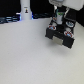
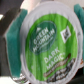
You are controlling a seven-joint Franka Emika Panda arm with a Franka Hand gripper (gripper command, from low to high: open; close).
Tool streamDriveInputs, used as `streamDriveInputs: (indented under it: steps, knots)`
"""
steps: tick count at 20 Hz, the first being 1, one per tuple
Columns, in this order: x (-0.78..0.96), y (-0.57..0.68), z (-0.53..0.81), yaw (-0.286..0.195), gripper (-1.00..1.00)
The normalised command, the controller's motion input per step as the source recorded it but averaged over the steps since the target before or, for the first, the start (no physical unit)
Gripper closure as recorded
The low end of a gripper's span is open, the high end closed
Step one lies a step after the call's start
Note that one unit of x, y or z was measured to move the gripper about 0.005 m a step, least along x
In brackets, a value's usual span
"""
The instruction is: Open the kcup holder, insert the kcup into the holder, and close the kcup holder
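Note:
The kcup holder (image 1: 60, 36) is a black boxy unit at the exterior view's right, on the white table. My gripper (image 1: 59, 18) hangs just above its top. In the wrist view the kcup (image 2: 47, 44) fills the frame, its green lid facing the camera. The teal fingers (image 2: 14, 37) press on both of its sides, so the gripper is shut on it. In the exterior view the kcup (image 1: 58, 14) shows only as a small green spot between the fingers. The picture is too blurred to tell whether a drawer stands open.
Pods with reddish-and-white lids (image 1: 53, 25) sit on top of the holder on both sides of the gripper. A tall white bottle-shaped object (image 1: 25, 8) stands at the back, on the exterior view's left. The white table (image 1: 25, 55) spreads in front.

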Motion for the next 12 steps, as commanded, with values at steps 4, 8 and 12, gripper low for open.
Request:
streamDriveInputs:
  steps: [4, 8, 12]
  knots:
    - [0.48, 0.36, 0.12, 0.0, 1.0]
    - [0.3, 0.35, 0.05, 0.003, 1.0]
    - [0.06, 0.07, -0.05, -0.007, 1.0]
